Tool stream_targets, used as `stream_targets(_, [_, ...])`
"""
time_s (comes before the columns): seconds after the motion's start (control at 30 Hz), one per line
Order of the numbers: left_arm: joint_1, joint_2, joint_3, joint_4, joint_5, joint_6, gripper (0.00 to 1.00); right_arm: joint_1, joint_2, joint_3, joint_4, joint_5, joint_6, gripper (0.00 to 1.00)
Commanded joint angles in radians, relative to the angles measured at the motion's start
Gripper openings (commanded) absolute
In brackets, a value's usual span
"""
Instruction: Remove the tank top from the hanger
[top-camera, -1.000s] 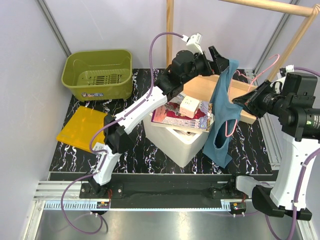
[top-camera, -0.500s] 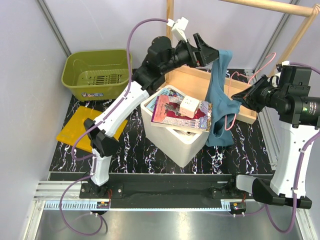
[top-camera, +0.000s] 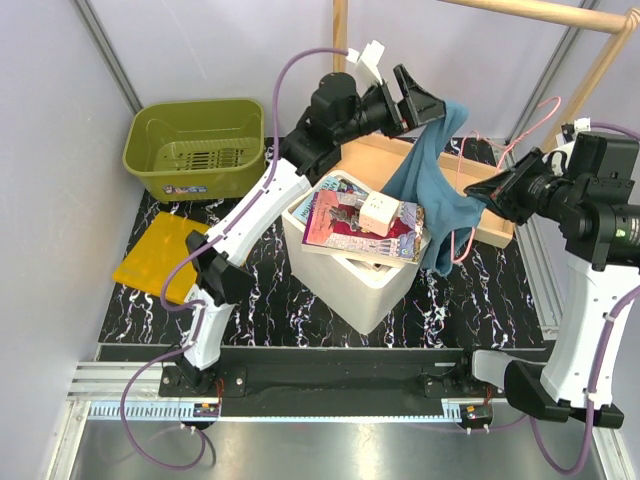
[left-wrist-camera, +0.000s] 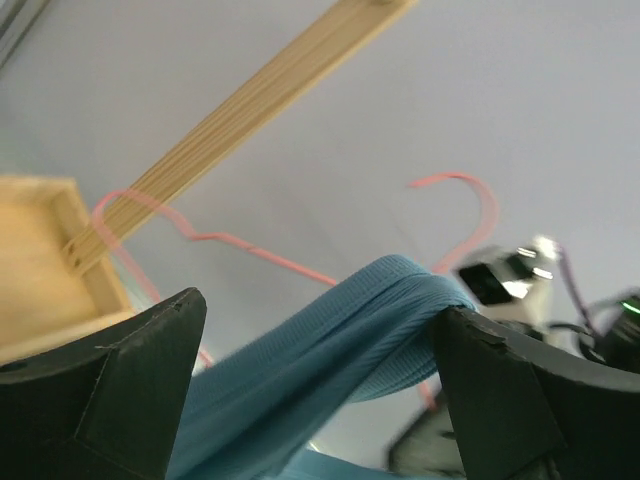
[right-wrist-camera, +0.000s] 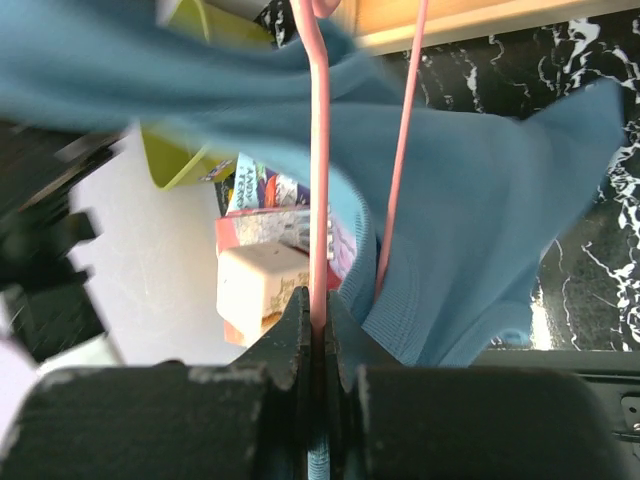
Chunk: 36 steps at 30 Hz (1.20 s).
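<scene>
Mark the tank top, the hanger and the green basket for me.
tank top (top-camera: 428, 185), top external view, middle of the stretched teal cloth.
hanger (right-wrist-camera: 319, 180), right wrist view, upright run of the pink wire.
green basket (top-camera: 225, 182), top external view, its near wall.

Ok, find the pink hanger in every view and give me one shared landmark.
Top external: hanger right of centre, partly under the tank top.
Left wrist: thin wire across the middle, hook upper right.
Right wrist: vertical wire at centre, pinched by the right gripper.
Shared landmark: the teal tank top draped on it.
</scene>
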Motion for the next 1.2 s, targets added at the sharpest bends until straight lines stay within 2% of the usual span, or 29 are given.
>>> stream_targets(0.0, [0.008,-0.018,-0.028,-0.118,-0.078,-0.059,0.91,0.005,-0.09,-0.063,0.073,-0.074,-0.052,0.0])
stream_targets(0.2, [0.022,-0.018,0.017,-0.182,-0.164,-0.062,0.86,0.005,-0.236,-0.272,0.282,-0.205,-0.089,0.0])
stream_targets(0.37, [0.042,0.016,0.021,-0.128,-0.158,-0.082,0.85,0.005,-0.357,-0.338,0.312,-0.298,-0.12,0.0])
stream_targets(0.5, [0.043,0.037,0.02,-0.024,-0.126,-0.09,0.88,0.005,-0.415,-0.395,0.266,-0.211,-0.131,0.0])
stream_targets(0.53, [0.043,0.04,0.023,-0.014,-0.116,-0.085,0.89,0.005,-0.415,-0.398,0.266,-0.144,-0.118,0.0])
stream_targets(0.63, [0.048,0.022,0.012,0.009,-0.056,-0.024,0.89,0.005,-0.366,-0.387,0.258,-0.059,-0.049,0.0])
stream_targets(0.8, [0.045,-0.102,-0.097,0.062,0.072,0.047,0.87,0.005,-0.196,-0.276,0.204,-0.041,-0.005,0.0])
stream_targets(0.93, [0.022,-0.209,-0.109,0.011,0.141,0.165,0.82,0.005,-0.115,-0.211,0.158,0.014,0.0,0.0])
stream_targets(1.07, [-0.021,-0.334,-0.21,-0.062,0.147,0.338,0.8,0.005,-0.067,-0.18,0.132,0.016,0.017,0.0])
stream_targets(1.17, [-0.074,-0.409,-0.299,-0.121,0.067,0.448,0.75,0.005,-0.046,-0.157,0.135,0.001,0.02,0.0])
